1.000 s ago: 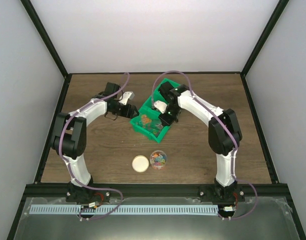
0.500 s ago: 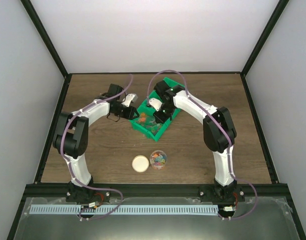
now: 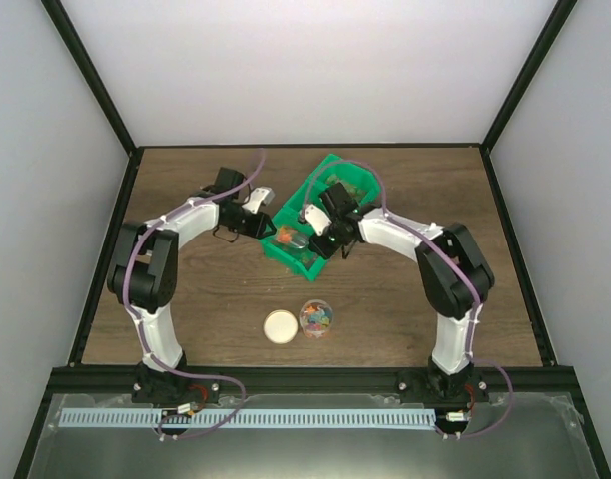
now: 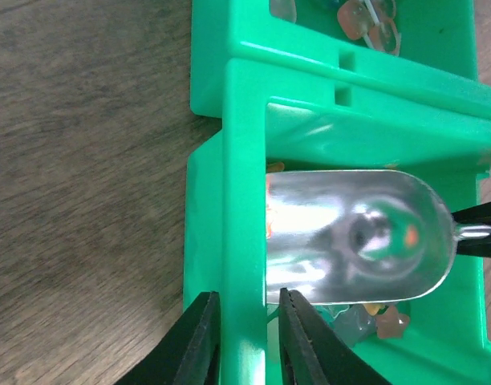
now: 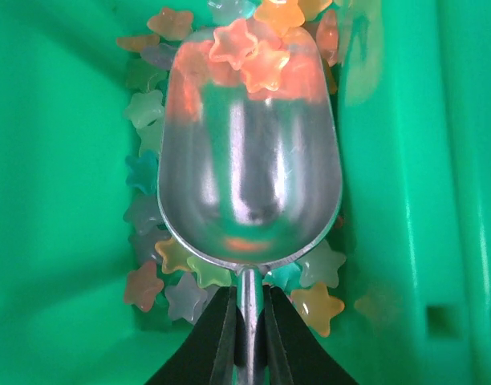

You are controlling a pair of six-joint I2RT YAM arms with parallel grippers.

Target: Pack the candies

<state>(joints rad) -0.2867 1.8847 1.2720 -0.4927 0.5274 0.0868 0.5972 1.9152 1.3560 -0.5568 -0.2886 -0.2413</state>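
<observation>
1. Right now my right gripper (image 5: 247,317) is clenched on the thin handle of the shiny metal scoop (image 5: 249,160). The bowl lies open side up inside one compartment of the green plastic bin (image 5: 53,176).
2. My left gripper (image 4: 244,329) is pinched on the bin's side wall, one finger on either side, steadying it on the brown wooden table (image 3: 186,299).
3. Most of the small star-shaped candies (image 5: 249,52) lie loose on the bin floor, around and under the scoop. Only two or three orange and pink ones sit at its lip. More are already in the clear round jar (image 3: 315,317), which stands open near the table's front edge, just beside the tan round lid (image 3: 280,326) and well apart from the bin.
4. I judge the step in hand to be loading the scoop. To do it well, I would drive the lip low along the floor toward the wall my left gripper holds, so that wall banks the sweets into the bowl. Then I would level the bowl before lifting, with the left clamp firm so the bin cannot slide.
5. The candies are flat stars with no long axis to speak of, and they lie at every angle, so nothing needs aligning. The scoop's axis is what matters. It runs from the handle straight to the lip, which points at the held wall, toward my left arm.
</observation>
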